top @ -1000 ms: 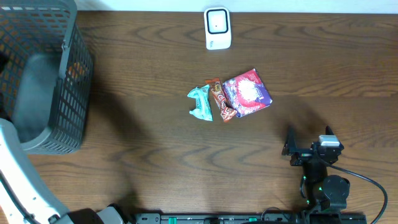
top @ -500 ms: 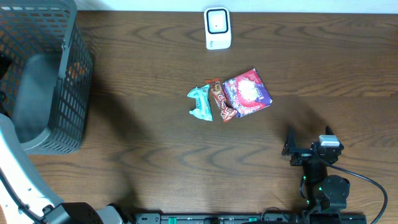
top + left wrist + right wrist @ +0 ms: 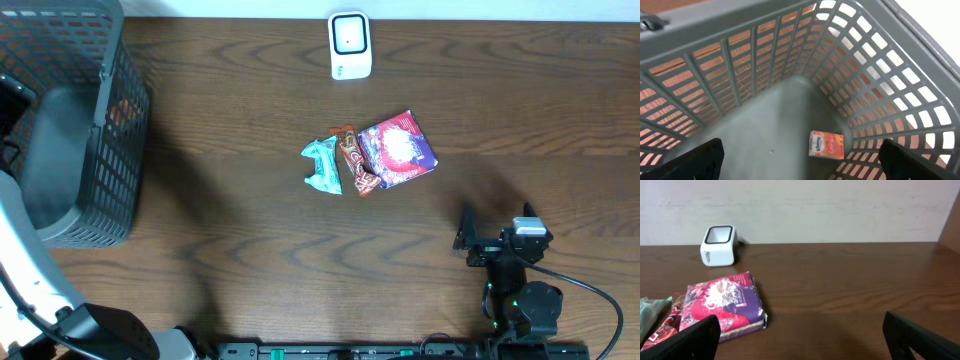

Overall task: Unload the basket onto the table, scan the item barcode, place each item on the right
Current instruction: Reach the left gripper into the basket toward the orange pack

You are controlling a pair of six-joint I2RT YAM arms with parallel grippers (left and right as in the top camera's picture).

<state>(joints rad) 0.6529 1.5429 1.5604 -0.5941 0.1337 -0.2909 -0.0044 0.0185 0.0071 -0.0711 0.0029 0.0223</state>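
Observation:
Three snack items lie mid-table: a teal packet (image 3: 322,165), a brown-red bar (image 3: 355,160) and a pink-and-purple packet (image 3: 398,148). The white scanner (image 3: 350,45) stands at the far edge, and the right wrist view shows it as the scanner (image 3: 718,245) behind the pink-and-purple packet (image 3: 722,305). My right gripper (image 3: 497,222) rests open near the front right, empty and apart from the packets. My left gripper (image 3: 802,165) hangs open over the grey basket (image 3: 765,60), above an orange tissue pack (image 3: 826,145) on the basket floor.
The grey mesh basket (image 3: 120,150) fills the table's left end. My white left arm (image 3: 30,270) reaches up along the left edge. Bare wood lies between the snack pile and the right gripper.
The left arm has shifted slightly over the basket. The right arm and the items have not moved.

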